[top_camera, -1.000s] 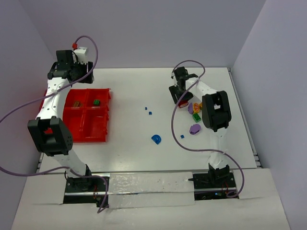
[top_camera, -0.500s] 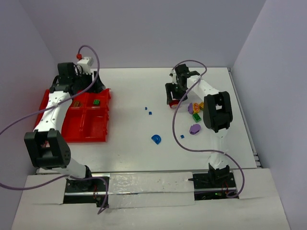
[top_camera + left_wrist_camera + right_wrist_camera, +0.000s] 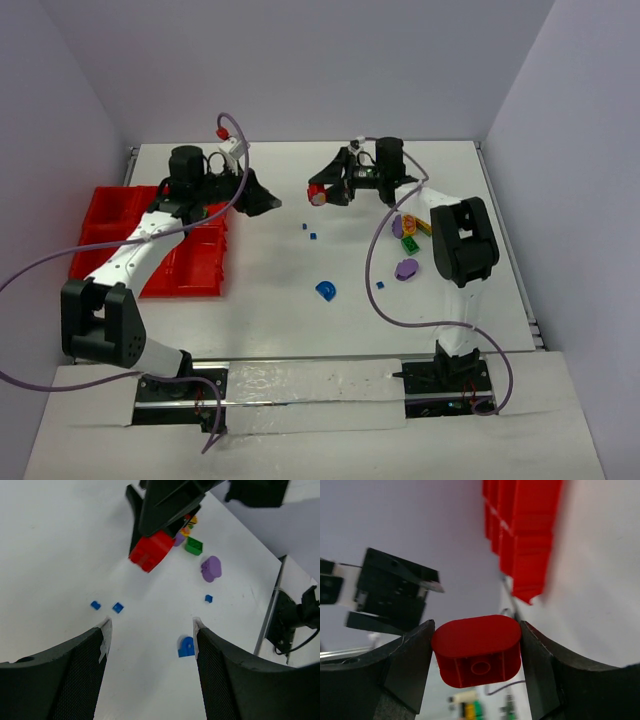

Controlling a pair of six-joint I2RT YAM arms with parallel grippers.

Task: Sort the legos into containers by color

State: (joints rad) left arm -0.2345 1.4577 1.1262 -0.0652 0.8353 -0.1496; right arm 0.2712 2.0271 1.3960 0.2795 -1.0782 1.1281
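Observation:
My right gripper (image 3: pixel 320 192) is shut on a red rounded lego (image 3: pixel 477 650), held in the air above the table's far middle; it also shows in the left wrist view (image 3: pixel 151 551). My left gripper (image 3: pixel 268 202) is open and empty, pointing toward the right one just left of it. The red containers (image 3: pixel 130 232) stand at the far left, also in the right wrist view (image 3: pixel 527 530). A blue arch (image 3: pixel 325 291), tiny blue bits (image 3: pixel 308 232) and a cluster of purple, green, yellow and orange legos (image 3: pixel 408 235) lie on the table.
The white table ends at side walls left and right. Purple cables hang from both arms. One more tiny blue bit (image 3: pixel 379 286) lies near the purple lego (image 3: pixel 406 268).
My right gripper lifted the red lego from the cluster and swung left. My left gripper left the containers and swung right toward the middle.

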